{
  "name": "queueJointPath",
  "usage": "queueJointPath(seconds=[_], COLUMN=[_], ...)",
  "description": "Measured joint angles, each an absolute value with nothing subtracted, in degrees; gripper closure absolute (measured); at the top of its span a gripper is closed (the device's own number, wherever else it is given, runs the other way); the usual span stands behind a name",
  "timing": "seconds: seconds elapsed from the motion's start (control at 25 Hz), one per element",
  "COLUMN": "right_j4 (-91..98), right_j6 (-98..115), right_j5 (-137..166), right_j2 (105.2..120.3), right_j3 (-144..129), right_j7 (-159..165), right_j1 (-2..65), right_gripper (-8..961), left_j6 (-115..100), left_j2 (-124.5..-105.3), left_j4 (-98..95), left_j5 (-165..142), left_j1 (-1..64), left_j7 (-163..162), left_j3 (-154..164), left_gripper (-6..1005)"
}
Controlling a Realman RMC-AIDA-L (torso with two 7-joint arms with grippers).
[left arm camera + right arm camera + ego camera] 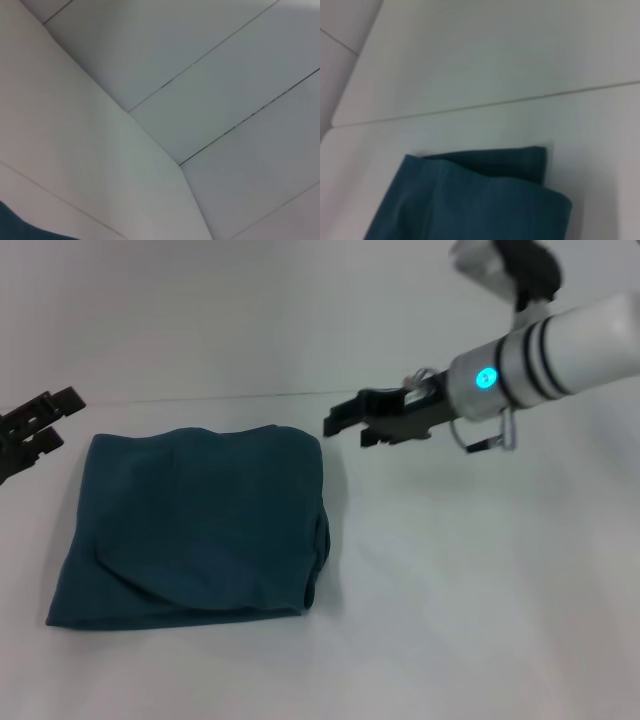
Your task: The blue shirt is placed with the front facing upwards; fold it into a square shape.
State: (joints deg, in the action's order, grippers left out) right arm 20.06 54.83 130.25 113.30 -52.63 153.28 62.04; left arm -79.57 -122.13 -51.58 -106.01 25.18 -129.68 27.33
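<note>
The blue shirt (195,525) lies folded into a rough square on the white table, plain teal side up with no lettering showing. My right gripper (348,430) hovers just beyond the shirt's far right corner, open and holding nothing. Its wrist view looks down on that folded corner of the shirt (480,200). My left gripper (55,418) sits at the far left, just off the shirt's far left corner, open and empty. Only a sliver of the shirt (9,229) shows in the left wrist view.
The white table (480,580) stretches to the right of and in front of the shirt. A thin seam line (230,397) runs across the table behind the shirt. Pale wall panels (200,75) fill the left wrist view.
</note>
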Motion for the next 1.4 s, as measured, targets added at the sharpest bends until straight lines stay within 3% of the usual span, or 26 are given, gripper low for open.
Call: queueJointPath(seconds=[0.12,0.4,0.8,1.08,1.2,1.4], right_j4=[17.87,14.63,15.98,30.24,36.58,36.82], right_j6=[51.77,46.38,45.19,53.91,59.73,70.02], right_j5=[131.09,130.9,127.45,123.79,118.64,113.8], right_j2=[114.3,114.17,115.25,115.34,113.96,108.91], right_j3=[-53.77,-53.59,-53.37,-52.8,-52.65,-51.96], right_j7=[153.69,154.73,154.29,153.95,152.31,150.73], right_j1=[62.97,61.43,60.57,49.64,43.81,41.09], right_gripper=[307,307,306,306,307,307], left_j6=[-79.53,-78.17,-76.66,-74.42,-74.13,-74.33], left_j2=[-122.28,-122.71,-122.83,-121.36,-120.62,-119.28], left_j4=[-51.16,-48.29,-46.09,-45.82,-45.82,-45.82], left_j5=[-105.99,-105.89,-105.28,-106.04,-106.61,-106.76], left_j1=[26.0,28.71,29.82,30.22,30.73,31.39], left_j7=[-129.32,-127.71,-125.8,-125.71,-125.79,-126.06], left_j3=[27.3,27.49,28.46,36.16,38.38,41.68], left_gripper=[93,92,93,94,94,93])
